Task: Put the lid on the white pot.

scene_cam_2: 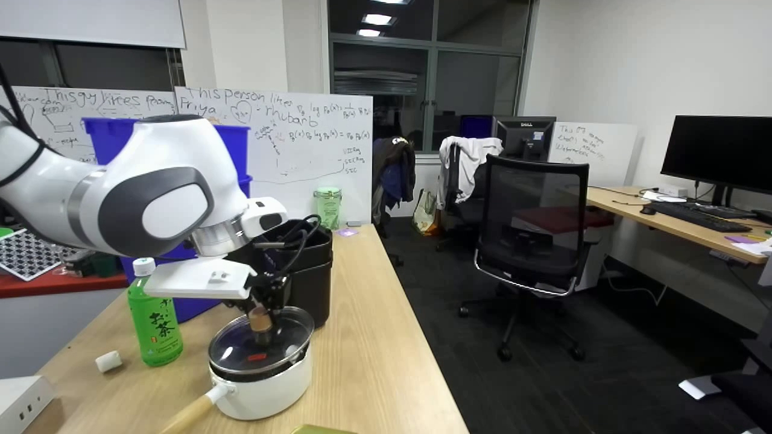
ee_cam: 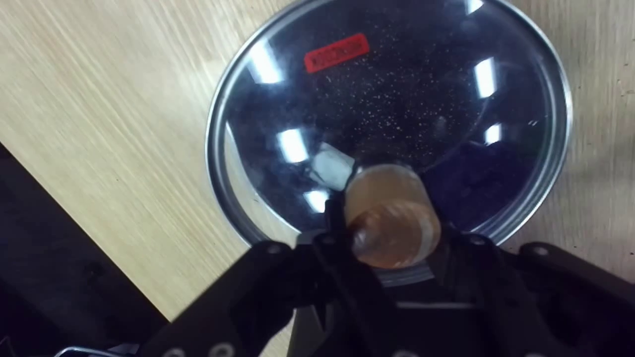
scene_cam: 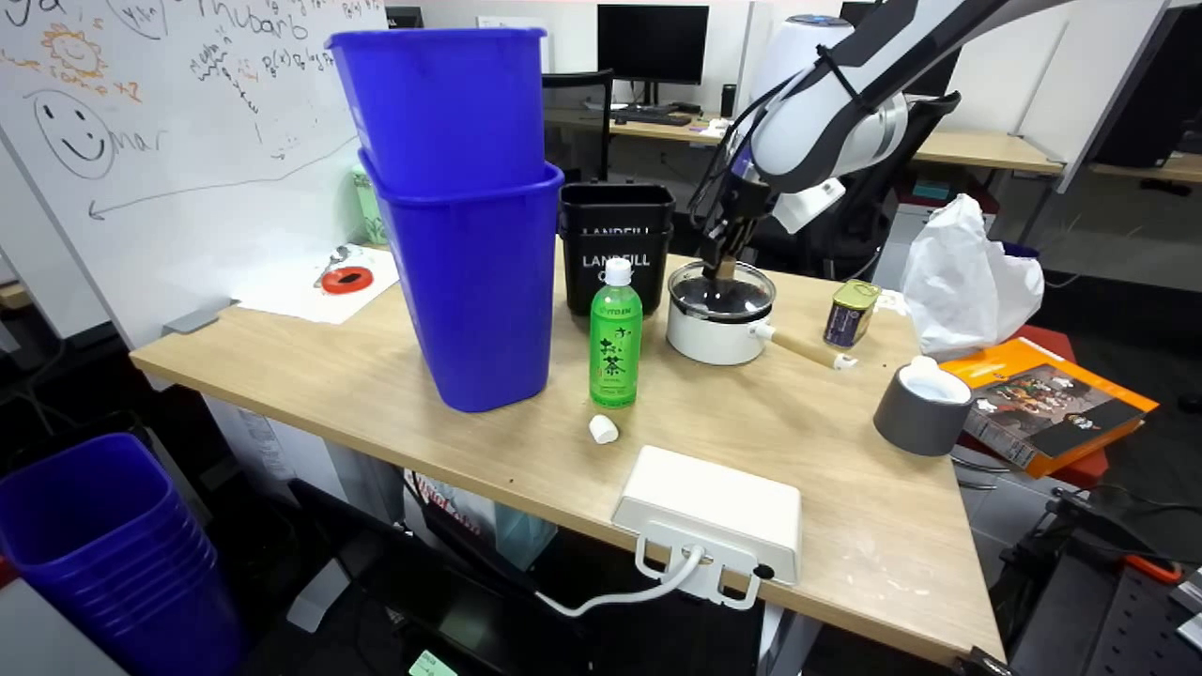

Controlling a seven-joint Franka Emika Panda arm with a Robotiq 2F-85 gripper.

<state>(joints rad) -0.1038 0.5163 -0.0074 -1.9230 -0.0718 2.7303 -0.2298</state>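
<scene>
The white pot (scene_cam: pixel 714 343) stands on the table with its wooden handle (scene_cam: pixel 803 347) sticking out; it also shows in an exterior view (scene_cam_2: pixel 265 392). The see-through lid (scene_cam: pixel 704 296) is over the pot in both exterior views (scene_cam_2: pixel 241 349). A dark strip shows between lid rim and pot. I cannot tell whether they touch. In the wrist view the lid (ee_cam: pixel 397 99) sits off-centre, with table visible through its left edge. My gripper (ee_cam: pixel 389 218) is shut on the lid's brown knob (ee_cam: pixel 392 198), also seen in both exterior views (scene_cam: pixel 725 258) (scene_cam_2: pixel 262 319).
Black containers (scene_cam: pixel 617 253) stand right beside the pot, and a green bottle (scene_cam: pixel 615 352) is close by. Tall blue bins (scene_cam: pixel 470 282) stand farther along. A small can (scene_cam: pixel 848 316), a dark grey cylinder (scene_cam: pixel 920 418) and a white box (scene_cam: pixel 718 498) are also on the table.
</scene>
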